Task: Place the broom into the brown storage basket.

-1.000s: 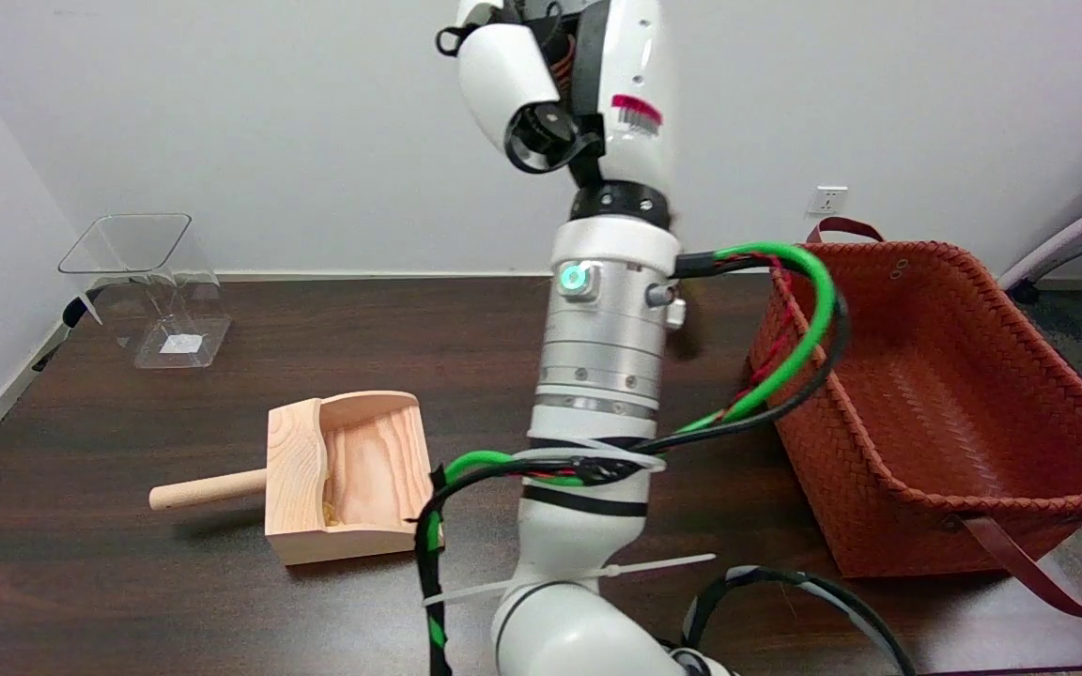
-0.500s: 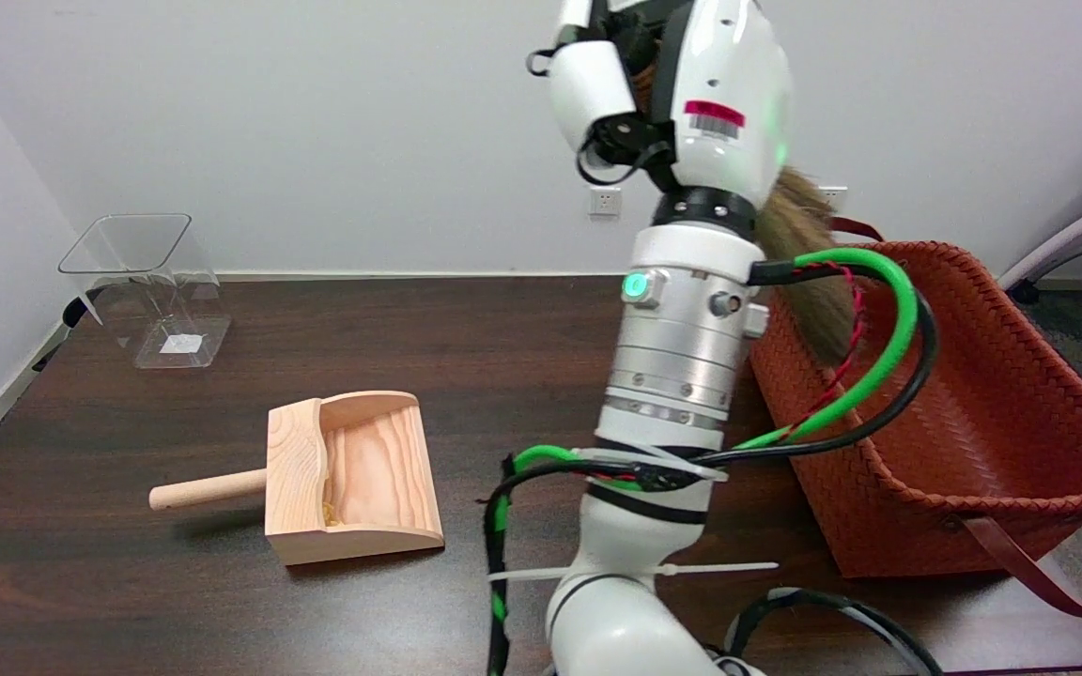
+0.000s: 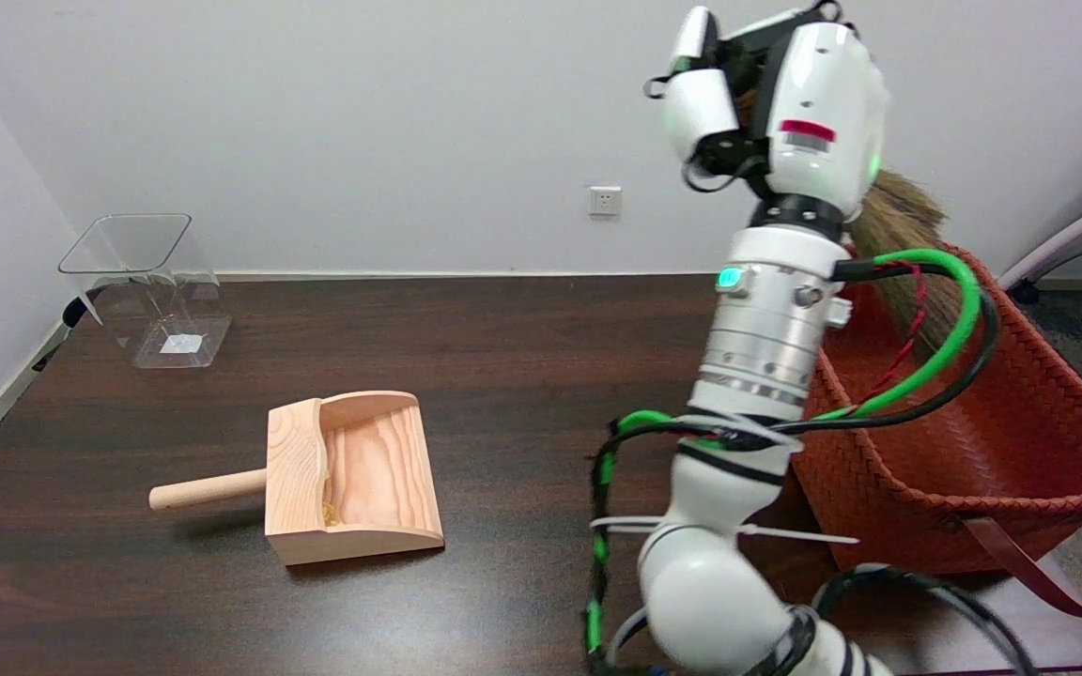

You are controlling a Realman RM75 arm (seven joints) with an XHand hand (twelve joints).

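My right hand (image 3: pixel 766 103) is raised high, above the near left rim of the brown woven basket (image 3: pixel 1020 441). It grips the broom (image 3: pixel 898 235), whose straw bristles hang down behind the wrist and over the basket's inside. The broom's handle is hidden by the hand and the arm. The basket stands on the table at the right, and my forearm covers its left wall.
A wooden dustpan (image 3: pixel 348 479) with a round handle lies left of centre on the dark table (image 3: pixel 503 357). A clear plastic container (image 3: pixel 151 286) stands at the far left corner. The basket's strap (image 3: pixel 1058 573) hangs over the table's right edge.
My right arm has swung to the right with the broom. The bristles, first hidden behind the arm, now hang over the basket.
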